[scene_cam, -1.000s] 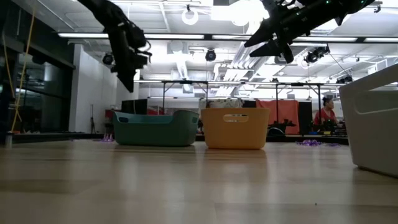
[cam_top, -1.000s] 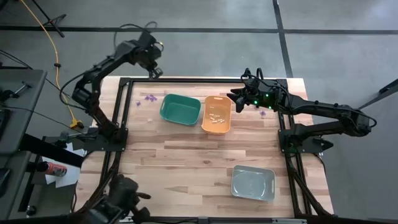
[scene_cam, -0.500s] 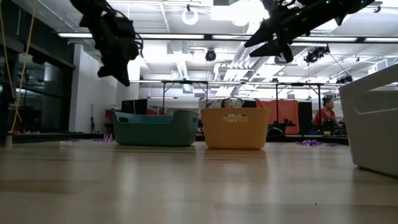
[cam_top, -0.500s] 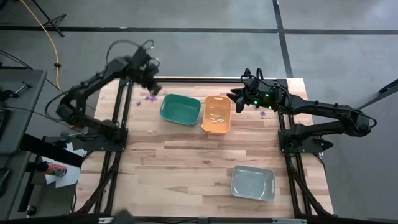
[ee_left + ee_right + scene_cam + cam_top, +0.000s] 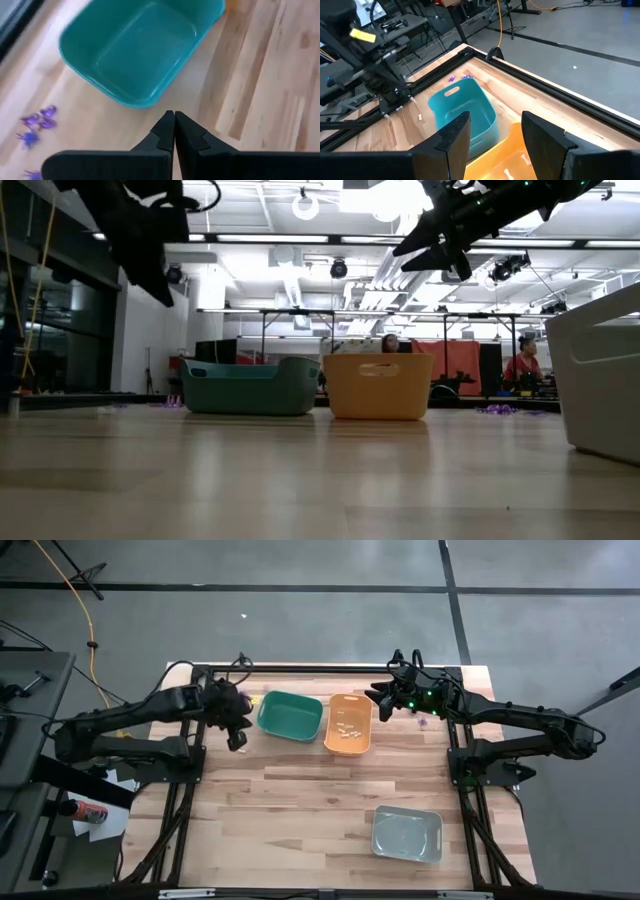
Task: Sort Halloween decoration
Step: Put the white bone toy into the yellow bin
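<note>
step: fetch purple trinkets (image 5: 35, 122), far left table corner | left gripper (image 5: 236, 730) fingers together, empty, beside green bin (image 5: 290, 715) | right gripper (image 5: 383, 700) fingers apart over orange bin (image 5: 349, 724) | next: open, descend

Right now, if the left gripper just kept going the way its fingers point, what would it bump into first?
Most likely the green bin. The left gripper, shut and empty, points at the bin's near wall across a strip of bare table. How high it hangs is unclear, so it might pass above the rim instead.
</note>
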Controlling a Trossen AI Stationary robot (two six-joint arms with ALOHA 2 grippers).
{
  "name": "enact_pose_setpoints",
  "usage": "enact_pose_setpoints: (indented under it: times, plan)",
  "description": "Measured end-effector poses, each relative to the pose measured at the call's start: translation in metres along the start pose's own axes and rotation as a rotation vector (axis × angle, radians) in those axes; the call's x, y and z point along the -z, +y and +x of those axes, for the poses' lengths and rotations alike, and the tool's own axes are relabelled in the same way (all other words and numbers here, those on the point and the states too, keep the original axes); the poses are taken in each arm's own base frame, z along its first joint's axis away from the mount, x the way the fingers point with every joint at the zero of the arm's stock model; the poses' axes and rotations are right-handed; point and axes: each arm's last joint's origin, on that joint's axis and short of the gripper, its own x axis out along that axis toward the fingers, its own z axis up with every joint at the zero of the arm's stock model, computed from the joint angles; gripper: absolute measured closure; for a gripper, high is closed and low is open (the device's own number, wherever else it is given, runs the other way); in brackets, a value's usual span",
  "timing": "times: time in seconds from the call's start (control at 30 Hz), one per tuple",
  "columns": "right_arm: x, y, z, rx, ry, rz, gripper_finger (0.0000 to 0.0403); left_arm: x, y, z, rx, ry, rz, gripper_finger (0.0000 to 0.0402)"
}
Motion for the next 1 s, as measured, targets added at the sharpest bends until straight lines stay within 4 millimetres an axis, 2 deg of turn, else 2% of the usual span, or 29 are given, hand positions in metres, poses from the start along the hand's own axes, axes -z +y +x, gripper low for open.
enact_pose_setpoints:
  times: [0.17, 0.27, 0.57, 0.77, 1.0]
  plan:
    - [0.000, 0.000, 0.000, 0.000, 0.000, 0.000, 0.0231, -0.004, 0.003, 0.004, 0.005, 0.150, 0.154, 0.0399]
    - [0.000, 0.000, 0.000, 0.000, 0.000, 0.000, 0.0231, -0.004, 0.001, 0.004, 0.028, 0.243, 0.243, 0.0382]
    - [0.000, 0.000, 0.000, 0.000, 0.000, -0.011, 0.0231, 0.001, -0.012, 0.008, 0.091, 0.291, 0.351, 0.0272]
    - [0.000, 0.000, 0.000, 0.000, 0.000, -0.011, 0.0231, 0.024, -0.018, 0.027, 0.121, 0.392, 0.410, 0.0218]
    - [0.000, 0.000, 0.000, 0.000, 0.000, -0.001, 0.0231, 0.035, -0.020, 0.055, 0.116, 0.480, 0.486, 0.0213]
